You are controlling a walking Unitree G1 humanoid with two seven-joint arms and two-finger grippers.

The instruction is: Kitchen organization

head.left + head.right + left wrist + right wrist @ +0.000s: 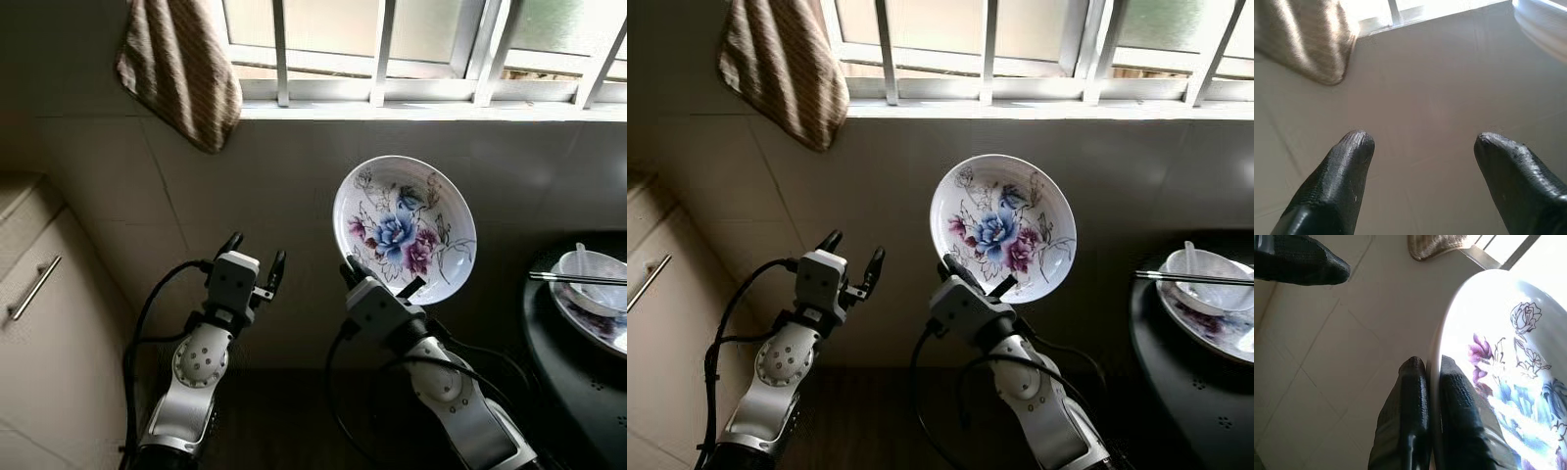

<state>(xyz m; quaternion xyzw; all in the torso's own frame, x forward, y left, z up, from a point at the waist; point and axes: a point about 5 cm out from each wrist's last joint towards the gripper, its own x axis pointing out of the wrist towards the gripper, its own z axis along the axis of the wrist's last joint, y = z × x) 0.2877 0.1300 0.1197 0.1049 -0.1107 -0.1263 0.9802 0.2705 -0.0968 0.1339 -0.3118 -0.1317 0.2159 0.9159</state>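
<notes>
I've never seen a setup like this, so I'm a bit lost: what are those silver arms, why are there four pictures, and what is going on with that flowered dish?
The silver arms belong to a humanoid robot. Two pictures come from cameras in its head, looking down at its own arms; the other two come from a camera on each wrist, looking along that arm's two black fingers.

The right gripper pinches the rim of a flowered plate, holding it up on edge before the tiled wall; its wrist view shows the fingers clamped on the rim. The left gripper is open, holding nothing.

A striped towel hangs by the barred window. On a dark table to the right sit a white bowl with a spoon, on another plate, and chopsticks.
</notes>
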